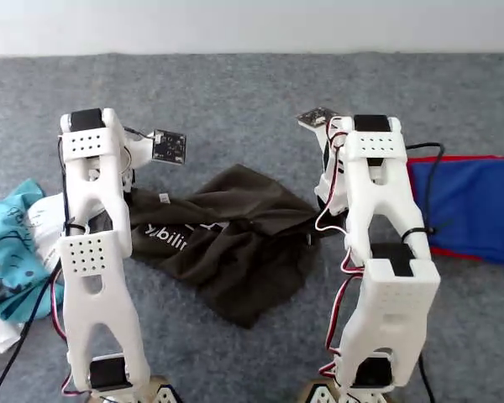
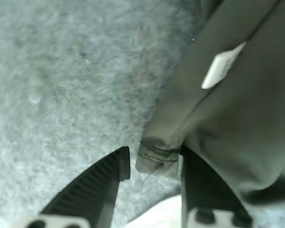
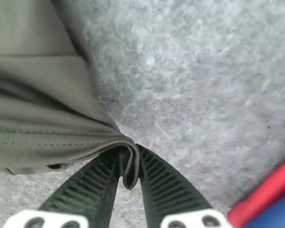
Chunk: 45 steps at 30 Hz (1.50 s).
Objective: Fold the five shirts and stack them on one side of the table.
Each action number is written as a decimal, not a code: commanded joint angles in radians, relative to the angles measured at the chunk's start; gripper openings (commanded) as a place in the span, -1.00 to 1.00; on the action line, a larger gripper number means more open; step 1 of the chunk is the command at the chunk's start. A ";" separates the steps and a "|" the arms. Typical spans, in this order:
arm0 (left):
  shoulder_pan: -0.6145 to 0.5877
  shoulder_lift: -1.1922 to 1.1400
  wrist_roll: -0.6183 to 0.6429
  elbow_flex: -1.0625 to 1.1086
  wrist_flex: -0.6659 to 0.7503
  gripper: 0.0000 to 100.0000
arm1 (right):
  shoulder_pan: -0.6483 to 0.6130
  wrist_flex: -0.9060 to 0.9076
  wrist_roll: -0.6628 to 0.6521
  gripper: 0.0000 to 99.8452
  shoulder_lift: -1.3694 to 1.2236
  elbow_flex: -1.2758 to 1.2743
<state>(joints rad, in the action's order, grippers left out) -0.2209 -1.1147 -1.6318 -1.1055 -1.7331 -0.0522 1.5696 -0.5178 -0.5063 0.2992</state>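
A dark shirt [image 1: 235, 231] is seen crumpled in the middle of the grey table [image 1: 235, 92], between the two arms. It is spread unevenly, with one lobe reaching toward the arm bases, and white print is visible on its left part.

The left gripper [image 2: 154, 160] is held low at the shirt's left edge. Its jaws are partly apart, and a stitched corner of the dark shirt is lodged between them. The fabric is pressed against one finger [image 2: 199, 190], while a thin gap is left beside the other. A white label [image 2: 223, 64] is seen on the shirt farther off in the left wrist view.

The right gripper [image 3: 129, 160] is positioned at the shirt's right edge. Its jaws are almost fully closed, and a thin fold of the hem is pinched between them, just above the table.

A blue shirt [image 1: 470, 206] is laid flat at the right edge, well apart from the dark one. A red layer [image 1: 454, 158] is seen along its border, apparently beneath it.

A teal shirt [image 1: 8, 248] is bunched with white fabric [image 1: 46, 220] at the left edge, just beside the left arm
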 commanded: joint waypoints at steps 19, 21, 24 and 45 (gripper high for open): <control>0.005 -0.034 0.052 -0.058 -0.020 -0.97 | -0.010 0.033 0.012 -0.98 0.019 0.071; 0.002 -0.006 0.078 -0.056 -0.020 -0.97 | -0.010 0.076 0.014 -0.98 0.018 0.141; 0.003 0.064 0.169 -0.056 -0.020 -0.97 | -0.008 0.162 0.021 -0.98 0.018 0.295; 0.029 0.614 1.694 -0.456 -0.020 -0.97 | 0.028 0.077 0.442 -0.98 0.050 1.384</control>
<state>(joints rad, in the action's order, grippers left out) -0.1949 -0.6283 -0.1465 -1.4814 -1.7423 -0.0552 1.7308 -0.1204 -0.5048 1.5957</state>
